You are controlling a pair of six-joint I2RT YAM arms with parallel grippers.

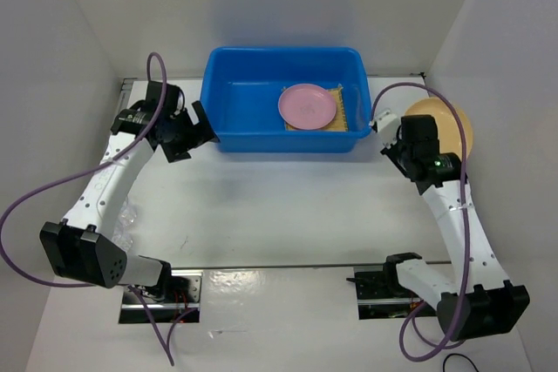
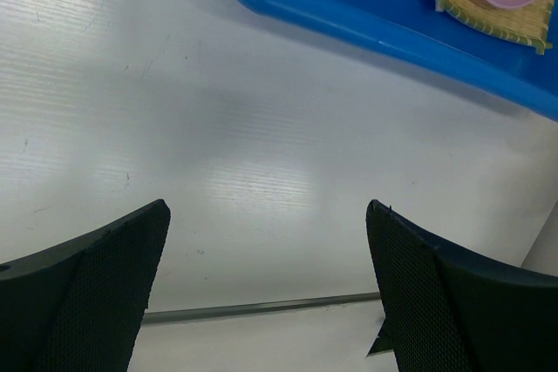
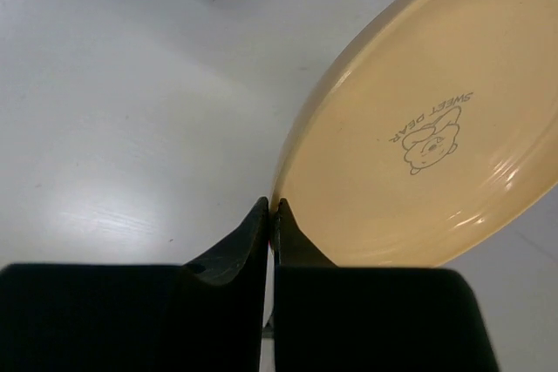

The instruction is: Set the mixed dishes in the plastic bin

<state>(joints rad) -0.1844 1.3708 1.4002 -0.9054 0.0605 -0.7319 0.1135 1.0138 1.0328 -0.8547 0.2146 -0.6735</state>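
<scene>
The blue plastic bin (image 1: 228, 84) holds the bamboo mat (image 1: 343, 107) with the pink plate (image 1: 307, 106) on it. The right fingers (image 3: 253, 241) pinch the rim of the yellow-tan plate (image 1: 453, 124), just right of the bin. The left fingers (image 2: 105, 285) are spread, empty. Clear plastic cups can be made out beside the left arm.

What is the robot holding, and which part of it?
The right tool pinches the yellow plate by its rim. The left tool is open and holds nothing.
</scene>
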